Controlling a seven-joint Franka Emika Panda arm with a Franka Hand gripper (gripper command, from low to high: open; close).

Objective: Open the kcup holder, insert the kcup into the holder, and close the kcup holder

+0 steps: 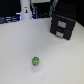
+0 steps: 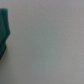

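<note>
Exterior view: kcup (image 1: 35, 61) sits alone on the white counter (image 1: 20, 47), low in frame and a bit toward the exterior view's left of centre, green/white top up with a bluish speck, small shadow under it. Looks upright, but resolution is too low to be sure. kcup holder (image 1: 62, 25) is a black boxy unit at the far side toward the exterior view's right, two front panels stacked, each with a grey rectangular handle; both panels look flush, no tray showing. kcup and kcup holder are well apart, bare counter between them. White arm structure (image 1: 25, 10) stands at the far edge toward the exterior view's left, against dark background clutter that is too blurred to identify. I can pick out the gripper in this view by that upright white segment, its teal fingers apart. That arm part is well away from the kcup, across most of the counter, and also apart from the kcup holder, which is off to its side. Wrist view: almost all flat pale grey-white surface, heavily blurred, with a dark teal gripper finger at one edge. No second finger, no pod, no kcup holder in the wrist picture. Gripper state: released, the fingers stand wide apart. Nothing visible touching the kcup.
</note>
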